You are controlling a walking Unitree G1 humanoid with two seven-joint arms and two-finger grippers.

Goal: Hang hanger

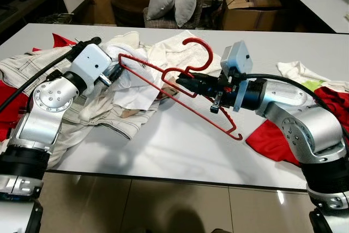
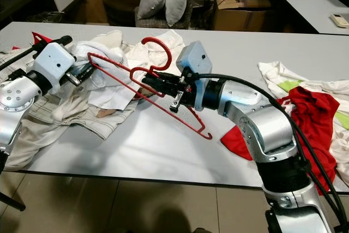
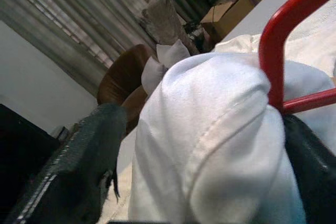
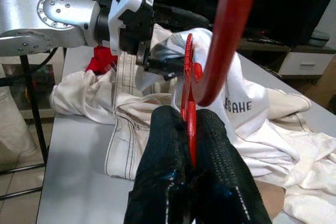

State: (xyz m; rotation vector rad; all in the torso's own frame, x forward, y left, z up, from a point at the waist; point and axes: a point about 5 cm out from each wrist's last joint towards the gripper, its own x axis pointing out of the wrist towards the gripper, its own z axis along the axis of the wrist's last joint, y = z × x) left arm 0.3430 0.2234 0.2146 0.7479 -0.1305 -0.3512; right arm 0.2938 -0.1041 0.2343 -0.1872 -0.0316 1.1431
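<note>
A red wire hanger (image 1: 180, 100) is held tilted above the white table (image 1: 180, 145), its hook (image 1: 199, 45) pointing up. My right gripper (image 1: 183, 81) is shut on the wire just below the hook; in the right wrist view the two black fingers (image 4: 168, 171) pinch the red wire (image 4: 188, 103). My left gripper (image 1: 115, 72) is at the hanger's far left corner, open around a bunched white garment (image 3: 210, 145) that lies against the red corner (image 3: 275, 40). That white garment (image 1: 137, 88) trails down onto the table.
Beige and white clothes (image 1: 109, 115) are heaped on the table's left half. Red cloth (image 1: 281, 137) and a white-green garment (image 1: 297, 72) lie on the right. The table's front edge (image 1: 180, 177) is near me. An armchair with grey cushions (image 1: 172, 1) and a cardboard box (image 1: 248, 15) stand behind.
</note>
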